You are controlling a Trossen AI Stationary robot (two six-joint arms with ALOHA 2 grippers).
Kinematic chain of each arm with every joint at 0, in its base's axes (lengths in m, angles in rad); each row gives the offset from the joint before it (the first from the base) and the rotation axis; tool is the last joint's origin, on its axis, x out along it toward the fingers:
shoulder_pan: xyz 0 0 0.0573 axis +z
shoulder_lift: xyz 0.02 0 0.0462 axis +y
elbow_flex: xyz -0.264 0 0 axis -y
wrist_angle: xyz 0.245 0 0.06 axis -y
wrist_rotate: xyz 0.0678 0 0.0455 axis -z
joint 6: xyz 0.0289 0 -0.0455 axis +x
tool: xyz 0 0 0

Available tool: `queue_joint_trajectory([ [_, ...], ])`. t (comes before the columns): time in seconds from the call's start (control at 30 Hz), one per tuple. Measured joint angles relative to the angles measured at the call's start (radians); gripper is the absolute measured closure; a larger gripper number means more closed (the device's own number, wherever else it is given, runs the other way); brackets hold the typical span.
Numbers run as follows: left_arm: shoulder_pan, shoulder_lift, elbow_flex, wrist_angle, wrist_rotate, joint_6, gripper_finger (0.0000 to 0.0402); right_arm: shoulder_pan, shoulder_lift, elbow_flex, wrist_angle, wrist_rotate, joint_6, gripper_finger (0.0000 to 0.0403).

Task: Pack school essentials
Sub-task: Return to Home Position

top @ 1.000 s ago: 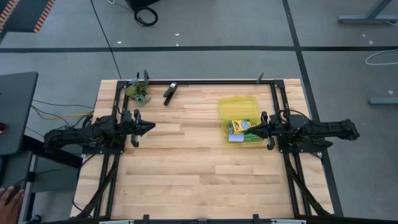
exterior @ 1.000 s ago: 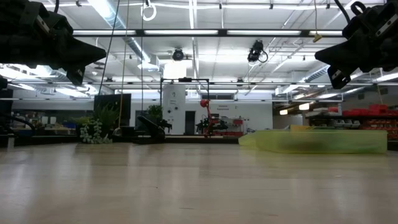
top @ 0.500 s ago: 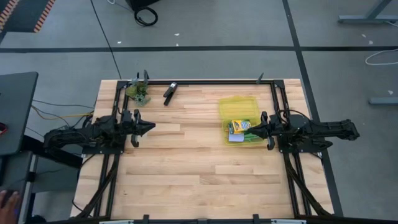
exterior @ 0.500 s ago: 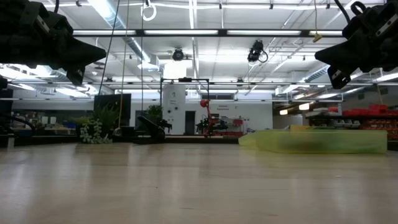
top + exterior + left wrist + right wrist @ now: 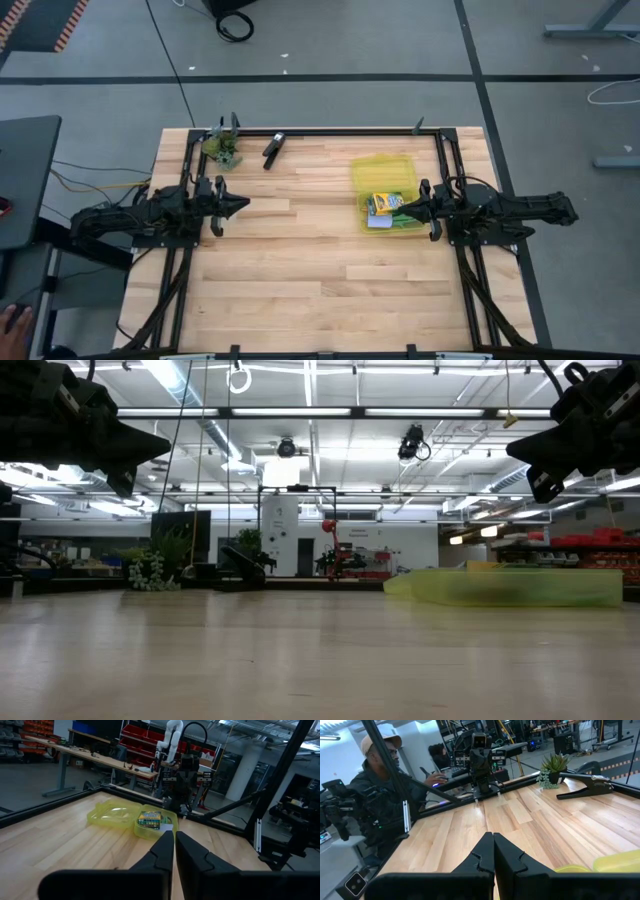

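Left end effector [image 5: 240, 205]: clenched, empty, raised off the table [image 5: 300, 280] near its left edge, parked clear of the work. Right end effector [image 5: 404, 210]: clenched, empty, hanging above the right rim of the yellow supply box [image 5: 385, 172]. That box sits open by the table's right edge with the crayon box [image 5: 381, 204] and other essentials inside; packing looks complete. Black clip [image 5: 272, 148] and green clump [image 5: 224, 150]: lying along the far edge, outside the box, not part of the set.

High view looks straight down from well above on the whole bench [image 5: 300, 270]. Low view sits at bench-top height, facing level across it. Each wrist view looks across the bench toward the opposite edge. High, low and left wrist views share the yellow box [image 5: 383, 175].
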Motion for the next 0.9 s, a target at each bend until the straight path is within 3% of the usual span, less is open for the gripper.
queue_joint_trajectory([
  [0.9, 0.0, 0.0, 0.0, 0.0, 0.0, 0.0, 0.0373, 0.0, 0.0, 0.0, 0.0, 0.0, 0.0, 0.0396],
])
